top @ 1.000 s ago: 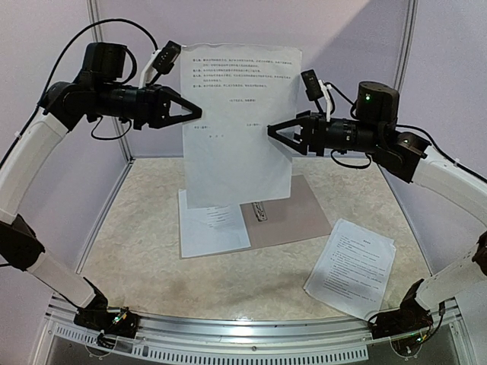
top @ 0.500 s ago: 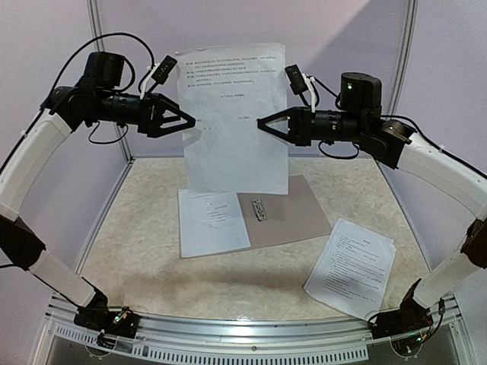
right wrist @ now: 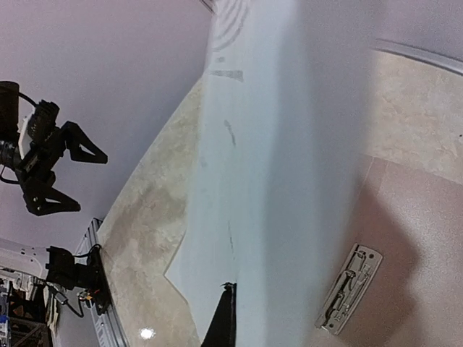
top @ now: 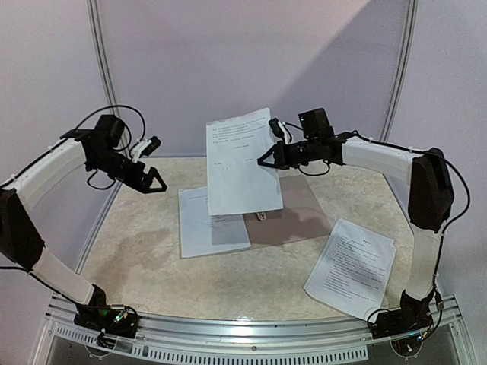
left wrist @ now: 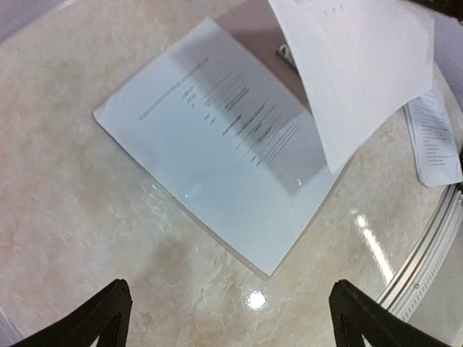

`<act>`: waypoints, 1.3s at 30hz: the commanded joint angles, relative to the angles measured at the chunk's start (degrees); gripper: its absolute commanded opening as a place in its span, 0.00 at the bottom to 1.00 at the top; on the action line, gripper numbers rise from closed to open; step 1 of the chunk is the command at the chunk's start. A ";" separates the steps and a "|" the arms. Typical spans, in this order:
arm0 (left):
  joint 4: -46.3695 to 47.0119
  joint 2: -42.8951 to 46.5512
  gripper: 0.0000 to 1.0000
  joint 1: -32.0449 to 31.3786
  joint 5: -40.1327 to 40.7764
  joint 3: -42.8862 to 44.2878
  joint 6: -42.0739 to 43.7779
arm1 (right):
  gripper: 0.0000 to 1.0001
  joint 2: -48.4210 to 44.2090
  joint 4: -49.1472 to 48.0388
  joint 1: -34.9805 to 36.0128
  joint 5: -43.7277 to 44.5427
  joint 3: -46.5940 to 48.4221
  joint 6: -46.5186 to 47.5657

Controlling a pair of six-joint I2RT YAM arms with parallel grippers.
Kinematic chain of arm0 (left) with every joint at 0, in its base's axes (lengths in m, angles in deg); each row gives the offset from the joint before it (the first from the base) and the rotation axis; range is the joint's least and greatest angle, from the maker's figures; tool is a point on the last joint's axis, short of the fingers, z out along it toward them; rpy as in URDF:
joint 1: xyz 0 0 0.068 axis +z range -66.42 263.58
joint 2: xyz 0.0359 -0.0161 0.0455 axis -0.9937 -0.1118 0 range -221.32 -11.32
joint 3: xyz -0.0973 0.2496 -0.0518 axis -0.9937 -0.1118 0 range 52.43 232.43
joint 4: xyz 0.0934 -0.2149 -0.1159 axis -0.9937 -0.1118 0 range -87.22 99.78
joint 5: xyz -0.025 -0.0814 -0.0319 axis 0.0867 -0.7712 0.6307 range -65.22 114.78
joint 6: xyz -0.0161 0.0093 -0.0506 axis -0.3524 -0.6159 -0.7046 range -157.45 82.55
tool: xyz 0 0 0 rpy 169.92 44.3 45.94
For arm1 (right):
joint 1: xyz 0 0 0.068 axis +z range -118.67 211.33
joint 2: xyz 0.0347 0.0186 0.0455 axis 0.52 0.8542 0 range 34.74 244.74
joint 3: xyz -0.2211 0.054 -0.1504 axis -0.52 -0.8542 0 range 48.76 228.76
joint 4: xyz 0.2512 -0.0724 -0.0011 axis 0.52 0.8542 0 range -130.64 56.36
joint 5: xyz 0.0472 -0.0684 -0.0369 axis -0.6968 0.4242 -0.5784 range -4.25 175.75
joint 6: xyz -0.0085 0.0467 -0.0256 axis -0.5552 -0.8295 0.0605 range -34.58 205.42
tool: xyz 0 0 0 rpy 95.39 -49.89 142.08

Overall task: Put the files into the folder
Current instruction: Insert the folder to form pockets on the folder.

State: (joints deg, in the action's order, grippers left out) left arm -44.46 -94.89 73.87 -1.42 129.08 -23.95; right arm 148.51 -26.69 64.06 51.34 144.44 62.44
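1. Clock face as seen from above, 12 = far wall. At 4 o'clock, nearest the right arm's base: loose stack (top: pixel 351 268) of printed files, flat on the table (top: pixel 251 281), skewed, well apart from everything else.
2. At 10 o'clock of table centre: flat sheet (top: pixel 213 224) lying print-up. Its right edge meets the folder's left edge; can't tell if any cover lies under it.
3. At 1 o'clock of centre: folder (top: pixel 304 209), tan, lying open and flat. Silver clip (top: pixel 261 217) sits at its left edge and is partly hidden in the top view; the right wrist view shows it plainly.
4. Left gripper (top: pixel 158 182) at 9 o'clock, off to the left of the flat sheet and above the table. Jaws spread wide, nothing between the fingers (left wrist: pixel 101 322).
5. Right gripper (top: pixel 262 163) at 12 o'clock, above the folder's far-left part. Jaws clamped tight on the right edge of the held sheet (top: pixel 242 163).
6. Held sheet hangs tilted, top leaning left, with its lower edge over the clip and the flat sheet's far edge. Can't tell if it touches them.
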 commanded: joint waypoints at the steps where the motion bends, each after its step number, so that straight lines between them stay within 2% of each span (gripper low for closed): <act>1: 2.14 -6.95 0.95 0.32 0.29 -5.87 0.95 | 0.00 5.52 3.86 0.17 -1.37 4.27 4.87; 9: 5.39 -16.28 0.89 0.33 -1.89 -9.40 -1.75 | 0.00 7.48 7.53 -1.49 -0.13 3.92 10.99; 15: 6.21 -18.86 0.89 0.31 -2.02 -10.45 -2.06 | 0.00 6.00 10.70 -2.42 -0.65 3.54 18.31; 22: 6.32 -21.33 0.87 0.32 -2.76 -10.65 -2.39 | 0.00 5.01 10.49 -3.05 -4.73 1.81 20.69; 32: 6.85 -23.66 0.86 0.32 -3.85 -10.85 -3.03 | 0.00 5.70 1.29 -2.81 -10.76 -4.85 13.08; 37: 7.50 -25.55 0.85 0.31 -4.97 -10.99 -4.43 | 0.00 8.02 -0.97 -1.72 -11.97 -3.56 5.49; 39: 7.63 -26.92 0.83 0.33 -4.86 -10.87 -5.54 | 0.00 10.20 1.30 -1.31 -11.06 -1.18 2.68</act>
State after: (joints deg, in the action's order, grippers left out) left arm -38.51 -118.93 73.91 -5.18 119.00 -27.58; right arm 155.46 -24.59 61.70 41.26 140.22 72.41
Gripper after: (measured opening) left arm 0.844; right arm 0.007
